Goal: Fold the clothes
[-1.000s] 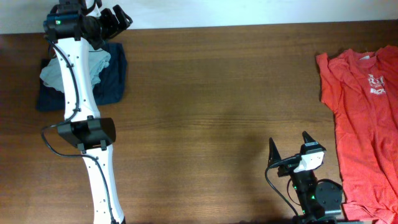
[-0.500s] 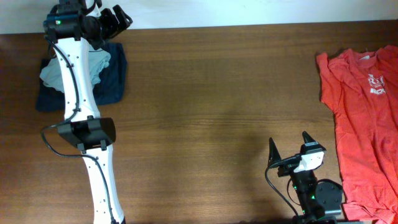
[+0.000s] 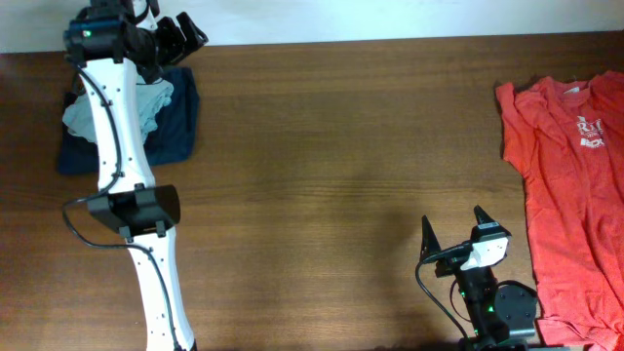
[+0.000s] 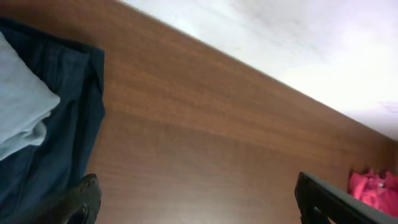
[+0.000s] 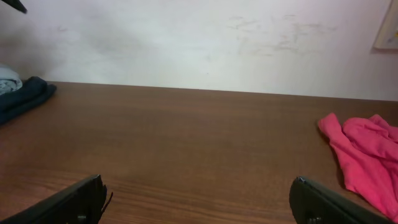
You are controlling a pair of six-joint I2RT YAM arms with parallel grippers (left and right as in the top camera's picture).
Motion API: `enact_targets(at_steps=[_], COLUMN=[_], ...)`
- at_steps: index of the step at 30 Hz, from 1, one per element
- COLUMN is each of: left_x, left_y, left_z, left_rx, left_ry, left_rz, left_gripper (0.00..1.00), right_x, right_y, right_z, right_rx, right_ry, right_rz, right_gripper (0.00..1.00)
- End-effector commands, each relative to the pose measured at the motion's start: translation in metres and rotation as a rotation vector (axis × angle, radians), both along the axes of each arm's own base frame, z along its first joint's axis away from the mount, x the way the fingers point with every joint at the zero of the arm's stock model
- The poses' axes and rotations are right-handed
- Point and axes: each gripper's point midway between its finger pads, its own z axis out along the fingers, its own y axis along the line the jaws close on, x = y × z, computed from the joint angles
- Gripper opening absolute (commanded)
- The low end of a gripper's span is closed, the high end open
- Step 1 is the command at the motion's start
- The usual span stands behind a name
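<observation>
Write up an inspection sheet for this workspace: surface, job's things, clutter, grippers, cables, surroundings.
Surface: brown wooden table.
Job's things: red-orange T-shirt spread unfolded at the right edge; pale grey-blue garment lying on a navy garment at far left.
Clutter: nothing seen.
Grippers: left gripper open, at the far edge by the pile, holding nothing; right gripper open, near the front edge, holding nothing.
Cables: black cable looping off the left arm; another cable beside the right arm.
Surroundings: pale wall behind the table.

A dark brown wooden table (image 3: 341, 146) filled the view. Behind it stood a plain white wall (image 5: 186, 43), faintly scuffed.
</observation>
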Motion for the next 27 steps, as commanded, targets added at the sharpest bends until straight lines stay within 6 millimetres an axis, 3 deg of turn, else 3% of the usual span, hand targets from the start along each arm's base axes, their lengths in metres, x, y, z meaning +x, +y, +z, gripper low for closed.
enact_targets(at_steps=[1,4,7,10,13,19,27], left_x=[-0.031,-0.051,-0.074,-0.104,-0.136,-0.205,-0.297], left_y=[-0.002,-0.004,-0.007,-0.010,-0.013,-0.016,-0.019], left_z=[0.099,0.136,0.159,0.166,0.161,0.126,0.030], left_rx=[0.024,0.029,0.030,0.025,0.018,0.020,0.030], left_ry=[-0.171,-0.226,-0.236,-0.189,-0.120,0.038,0.334], left_rz=[0.004,0.004,0.003,0.003,0.003,0.014,0.029], left_gripper=[0.99,0.99,0.99,0.99,0.99,0.99,0.99], right_x=[0.000,0.000,0.000,0.000,0.000,0.000,0.000], right_y=[-0.004,-0.004,-0.004,-0.004,-0.004,-0.004,-0.004], right_z=[-0.002,-0.002,-0.002,-0.002,-0.002,-0.002,-0.002], right_rx=[0.002,0.002,0.002,0.002,0.002,0.002,0.002], right_ry=[0.000,0.000,0.000,0.000,0.000,0.000,0.000], right_rz=[-0.019,-0.019,-0.019,-0.019,-0.018,-0.019,-0.019], right_gripper=[0.99,0.98,0.99,0.98,0.99,0.99,0.99])
